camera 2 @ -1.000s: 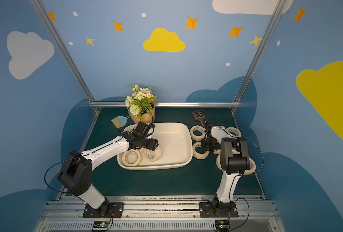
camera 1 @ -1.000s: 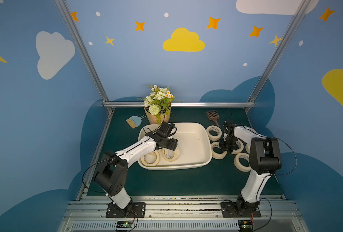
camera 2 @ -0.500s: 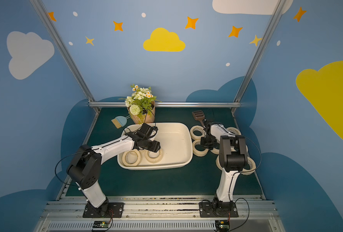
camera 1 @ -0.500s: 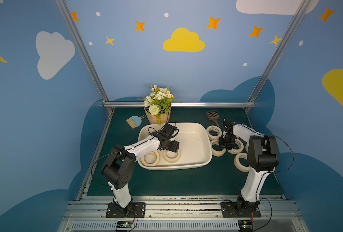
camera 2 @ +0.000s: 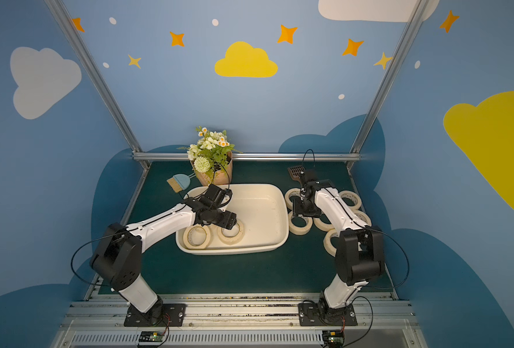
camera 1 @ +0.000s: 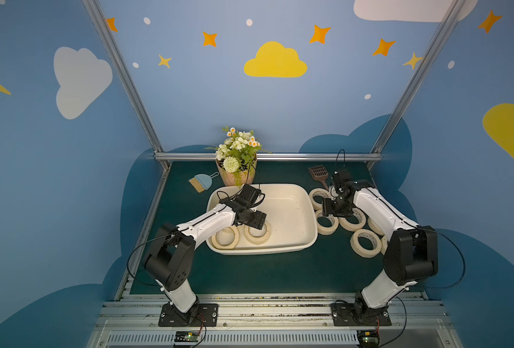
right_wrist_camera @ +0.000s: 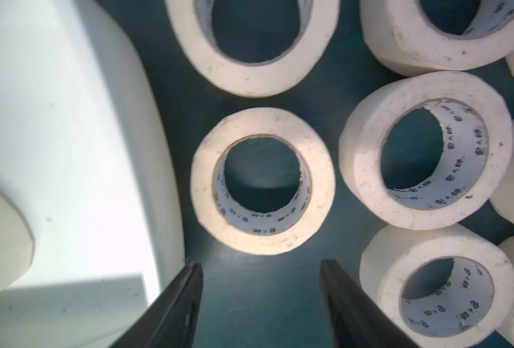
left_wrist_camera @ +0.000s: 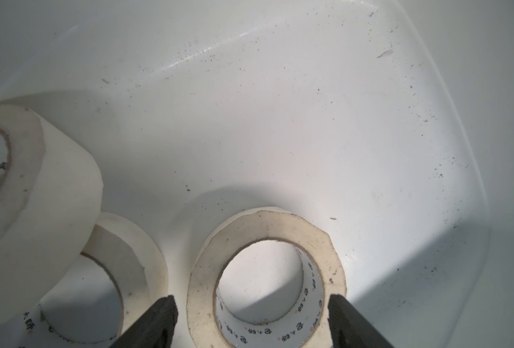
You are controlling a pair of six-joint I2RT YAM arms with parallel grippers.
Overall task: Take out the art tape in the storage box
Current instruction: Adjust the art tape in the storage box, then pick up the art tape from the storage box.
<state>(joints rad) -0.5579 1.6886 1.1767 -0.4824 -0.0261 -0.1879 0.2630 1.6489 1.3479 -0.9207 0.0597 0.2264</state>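
Note:
The storage box [camera 1: 305, 205] is a cream-white tub in the middle of the green mat, seen in both top views. In its near left part lies an art tape roll [left_wrist_camera: 267, 223], flat on the floor. My left gripper [left_wrist_camera: 252, 301] is open and low over this roll, one finger [left_wrist_camera: 159, 322] on each side of it. Two more rolls sit beside it, one [left_wrist_camera: 53, 195] leaning on the other [left_wrist_camera: 135, 256]. My right gripper [right_wrist_camera: 261, 268] hangs open and empty over the mat just right of the box, with a flat roll [right_wrist_camera: 263, 122] beyond its tips.
Several tape rolls [camera 1: 365, 242] lie flat on the mat right of the box, under and around my right arm. A flower pot [camera 1: 239, 177], a blue hand brush [camera 1: 201, 182] and a brown scoop [camera 1: 319, 173] stand along the back rail [camera 1: 294, 156].
My right gripper has opened and let go of a roll on the mat beside the box. My left gripper has opened wider and come down around the roll in the box.

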